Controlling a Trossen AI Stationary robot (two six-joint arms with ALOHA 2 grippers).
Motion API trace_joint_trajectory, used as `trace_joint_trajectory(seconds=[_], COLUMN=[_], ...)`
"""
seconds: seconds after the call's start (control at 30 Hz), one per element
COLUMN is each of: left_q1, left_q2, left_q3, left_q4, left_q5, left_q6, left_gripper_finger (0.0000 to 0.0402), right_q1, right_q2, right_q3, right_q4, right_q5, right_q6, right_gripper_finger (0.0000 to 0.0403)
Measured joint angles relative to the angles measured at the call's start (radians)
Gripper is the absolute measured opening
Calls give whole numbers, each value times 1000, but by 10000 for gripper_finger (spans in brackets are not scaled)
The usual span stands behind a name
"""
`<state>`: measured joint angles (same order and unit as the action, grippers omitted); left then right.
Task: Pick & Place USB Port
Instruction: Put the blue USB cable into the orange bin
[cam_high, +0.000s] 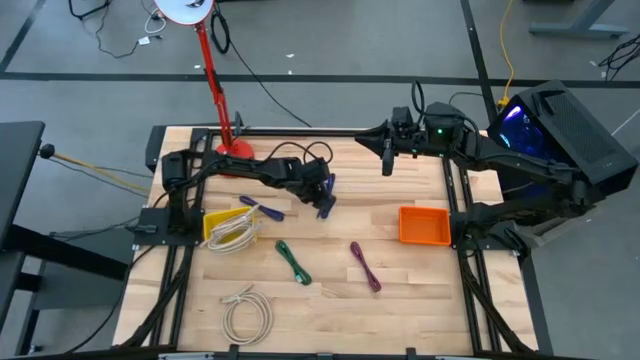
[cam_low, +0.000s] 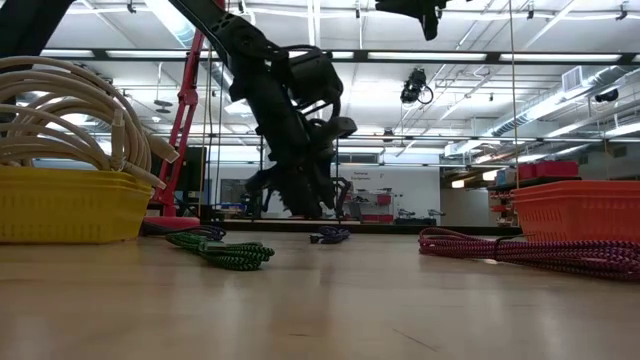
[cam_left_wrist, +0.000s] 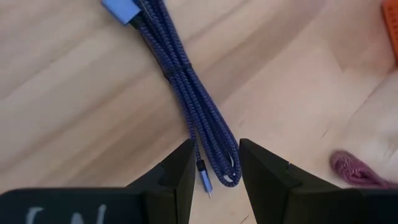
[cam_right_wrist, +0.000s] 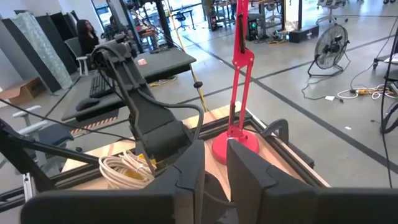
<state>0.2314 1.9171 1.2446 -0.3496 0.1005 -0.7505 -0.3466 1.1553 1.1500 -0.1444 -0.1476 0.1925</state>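
step: reaching for the pick; nothing lifted yet, by the look of it
next move: lower onto the bundle, close, then carry toward the orange bin (cam_high: 424, 225)
left arm: stretched across the table's back, left gripper (cam_left_wrist: 214, 163) pointing down over the blue USB cable (cam_left_wrist: 189, 93)
jaws: partly open, straddling the cable's looped end, holding nothing
right gripper (cam_high: 387, 160): waits raised at the back; jaws narrowly apart, empty
cable: lying on the table, mid-back

Dark jointed arms (cam_high: 240, 168), black cabling

Braided blue cable (cam_left_wrist: 198, 102); matt wooden table (cam_left_wrist: 68, 93)
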Motion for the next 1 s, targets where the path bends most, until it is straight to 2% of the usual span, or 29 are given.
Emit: trace_joint_trajectory(seconds=[0.27, 0.43, 0.63, 0.7, 0.8, 0.83, 1.0], left_q1=[-24, -37, -56, -58, -60, -61, -56], left_q2=[30, 80, 126, 142, 156, 156, 125], left_q3=[3, 0, 7, 7, 9, 10, 21], left_q4=[24, 48, 65, 43, 12, 10, 5], left_q5=[-30, 15, 3, 10, 42, 43, 24], left_q6=[-47, -77, -78, -75, -19, -3, 4], left_gripper_finger=[131, 131, 126, 107, 32, 21, 14], right_q1=[0, 0, 1, 1, 1, 1, 0], right_q2=[0, 0, 0, 0, 0, 0, 0], right_q3=[0, 0, 0, 0, 0, 0, 0], right_q4=[1, -5, -17, -23, -32, -34, -58], right_q5=[-2, -3, -3, -3, -3, -2, 4], right_q6=[-2, -2, -16, -17, -18, -18, -43], right_gripper_finger=[71, 71, 71, 71, 71, 71, 71])
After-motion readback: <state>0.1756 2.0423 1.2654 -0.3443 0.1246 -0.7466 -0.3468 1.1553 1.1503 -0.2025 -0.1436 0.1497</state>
